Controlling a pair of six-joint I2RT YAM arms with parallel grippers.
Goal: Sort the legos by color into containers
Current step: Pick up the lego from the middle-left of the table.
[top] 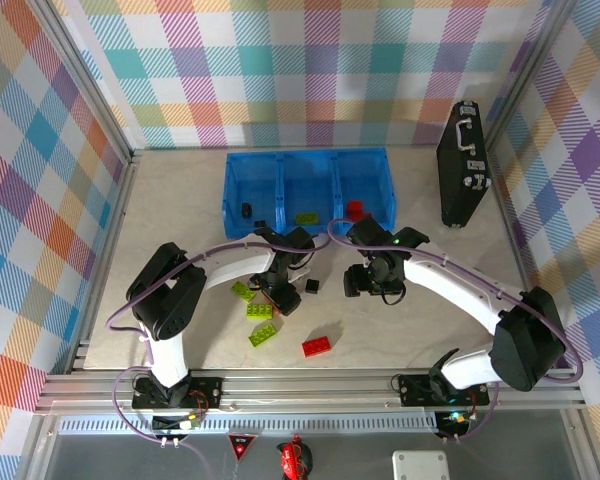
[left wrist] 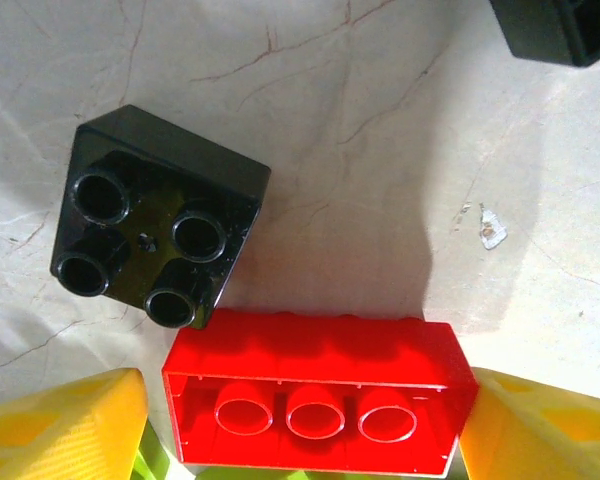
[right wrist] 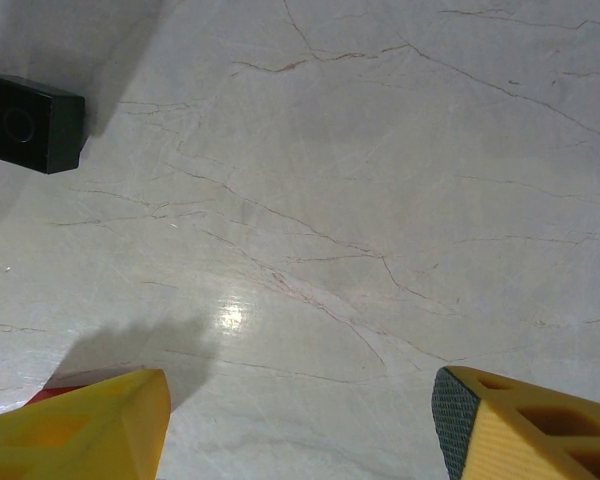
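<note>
Left wrist view: red lego (left wrist: 320, 400) straddled by left fingers (left wrist: 70, 430), grip unconfirmed; slip judged possible if squeezed unevenly, black lego (left wrist: 155, 235) at 11 o'clock easily knocked; right fingers (right wrist: 80, 430) held apart, empty.

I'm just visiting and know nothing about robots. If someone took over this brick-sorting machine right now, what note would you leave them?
Left gripper: jaws either side of an upturned red plastic brick; grip uncertain.
Right gripper: jaws open, nothing between them, above bare table.
Done: the blue translucent three-compartment tray holds two small black bricks left, one lime-green brick middle, two red bricks right.
Left: three loose lime-green bricks, another red brick and black bricks on the table.
</note>
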